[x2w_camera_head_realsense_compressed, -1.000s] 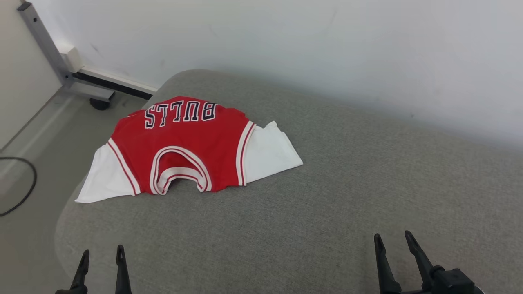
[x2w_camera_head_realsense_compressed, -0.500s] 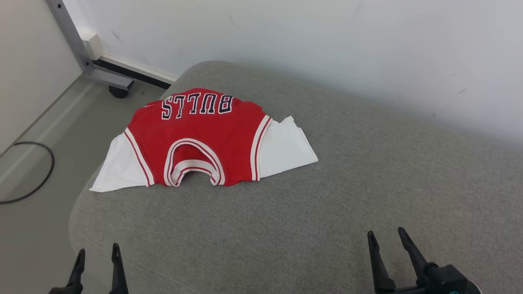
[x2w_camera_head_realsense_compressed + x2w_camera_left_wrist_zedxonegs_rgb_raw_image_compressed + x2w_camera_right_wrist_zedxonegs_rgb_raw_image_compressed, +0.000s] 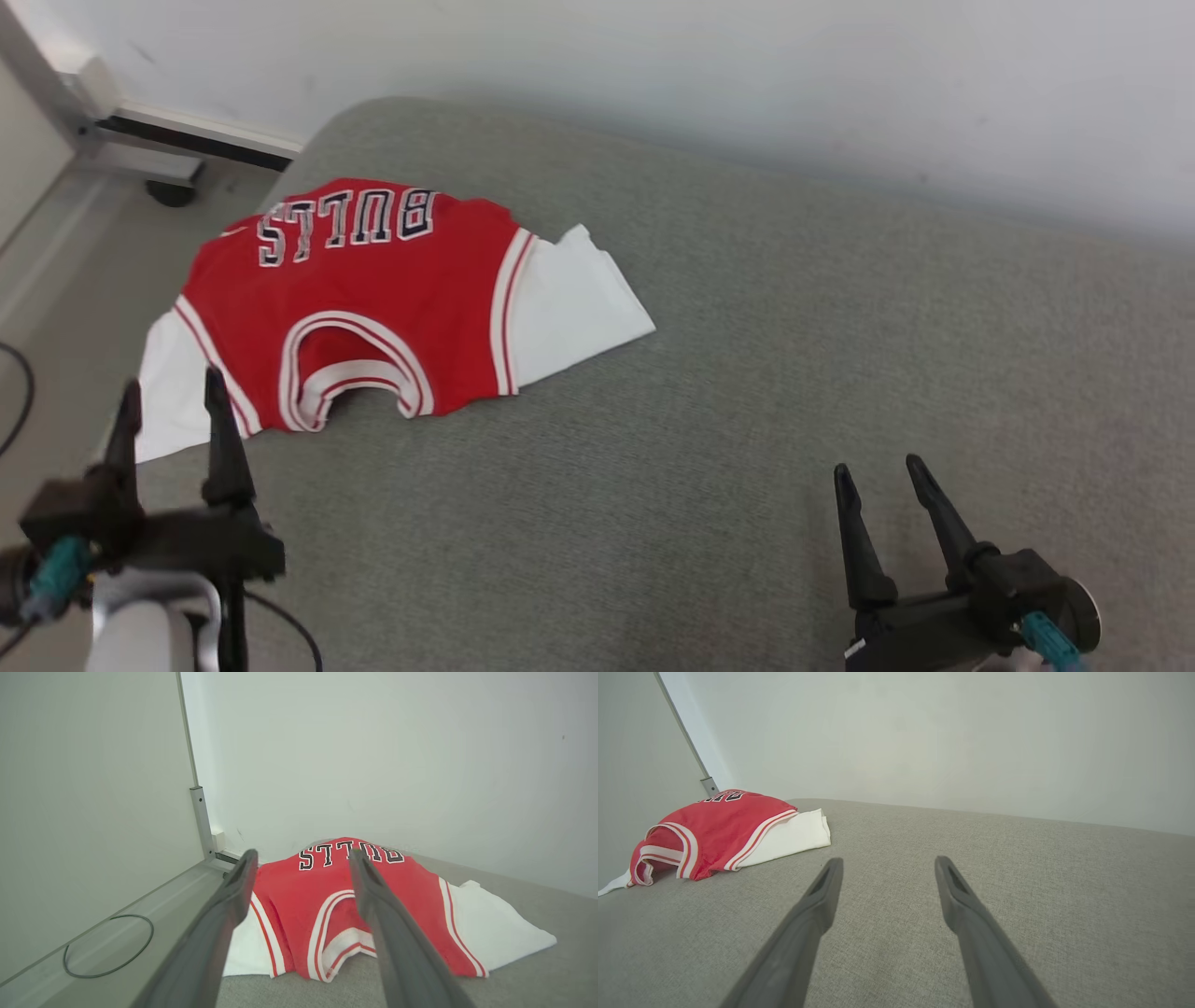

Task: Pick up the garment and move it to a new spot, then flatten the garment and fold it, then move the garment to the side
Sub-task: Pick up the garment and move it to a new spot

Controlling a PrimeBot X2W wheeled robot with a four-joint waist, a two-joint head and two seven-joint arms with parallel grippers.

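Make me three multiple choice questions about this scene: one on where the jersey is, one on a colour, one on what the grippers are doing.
1. Where does the red Bulls jersey lie on the grey cushion?
A. Near its far left corner
B. At its middle
C. At its right end

2. What colour are the sleeves sticking out at the sides?
A. Black
B. White
C. Blue

3. How do the left gripper and right gripper stand?
A. Both shut on cloth
B. One open, one shut
C. Both open, holding nothing

Answers:
1 A: the head view shows it by the cushion's rounded far left corner.
2 B: plain white cloth flanks the red body.
3 C: each wrist view shows its fingers spread with nothing between them.
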